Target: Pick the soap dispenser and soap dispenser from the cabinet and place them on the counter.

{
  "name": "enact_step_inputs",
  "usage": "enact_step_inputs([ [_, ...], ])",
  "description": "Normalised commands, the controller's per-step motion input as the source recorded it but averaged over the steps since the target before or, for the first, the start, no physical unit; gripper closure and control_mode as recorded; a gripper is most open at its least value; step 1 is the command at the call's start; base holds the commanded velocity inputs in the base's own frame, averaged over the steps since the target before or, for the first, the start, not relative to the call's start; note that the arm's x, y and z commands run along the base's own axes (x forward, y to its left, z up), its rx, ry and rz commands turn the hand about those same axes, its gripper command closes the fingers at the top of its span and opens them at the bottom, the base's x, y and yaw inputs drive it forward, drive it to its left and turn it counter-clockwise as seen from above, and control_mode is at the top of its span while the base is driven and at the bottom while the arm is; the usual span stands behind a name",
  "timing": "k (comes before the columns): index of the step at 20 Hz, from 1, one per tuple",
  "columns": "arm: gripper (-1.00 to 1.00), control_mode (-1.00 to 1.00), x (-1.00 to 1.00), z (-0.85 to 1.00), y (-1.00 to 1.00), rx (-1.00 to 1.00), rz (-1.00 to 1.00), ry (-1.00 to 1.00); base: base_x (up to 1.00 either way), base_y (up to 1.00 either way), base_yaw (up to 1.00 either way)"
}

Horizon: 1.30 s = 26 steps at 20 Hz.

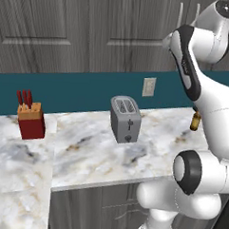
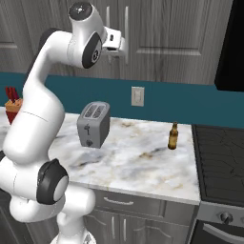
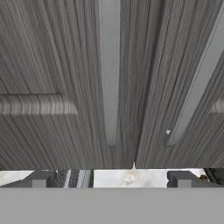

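Note:
The cabinet [image 2: 162, 38] is a grey wood-grain wall unit whose panelled doors are shut, so the soap dispensers are hidden. My gripper [image 2: 122, 46] is raised in front of the doors, just beside the two silver bar handles [image 2: 126, 26]. In the hand view the gripper [image 3: 111, 179] is open with nothing between its fingers, facing the door seam and the left handle [image 3: 109, 74], with the right handle [image 3: 197, 92] slanting beside it. Below lies the marbled counter [image 1: 86, 153], which also runs under the arm in the right base view [image 2: 143, 159].
A silver toaster [image 1: 125, 119] [image 2: 94, 124] stands mid-counter. A red knife block [image 1: 30, 117] sits at the left and a small brown bottle [image 2: 173, 136] at the right. A wall outlet [image 2: 137, 96] is on the teal backsplash. A dark stove [image 2: 221, 159] adjoins the counter's right end.

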Motion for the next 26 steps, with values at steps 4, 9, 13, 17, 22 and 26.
enact_step_inputs([
  [4, -1.00, -1.00, 0.28, 0.00, 0.06, 0.00, 0.00, -0.02, 0.00, 0.00, 0.00],
  [9, -1.00, -1.00, 0.30, 0.01, 0.06, 0.00, 0.00, -0.03, 0.00, 0.00, 0.00],
  [13, -1.00, -1.00, 0.26, 0.00, -0.08, 0.00, 0.01, -0.04, 0.00, 0.00, 0.00],
  [17, -1.00, -1.00, 0.26, 0.00, -0.11, 0.00, 0.01, -0.03, 0.00, 0.00, 0.00],
  [22, -1.00, -1.00, 0.31, 0.01, -0.01, 0.00, 0.00, -0.01, 0.00, 0.00, 0.00],
  [26, -1.00, -1.00, 0.26, 0.01, 0.02, -0.01, 0.00, 0.00, 0.00, 0.00, 0.00],
])
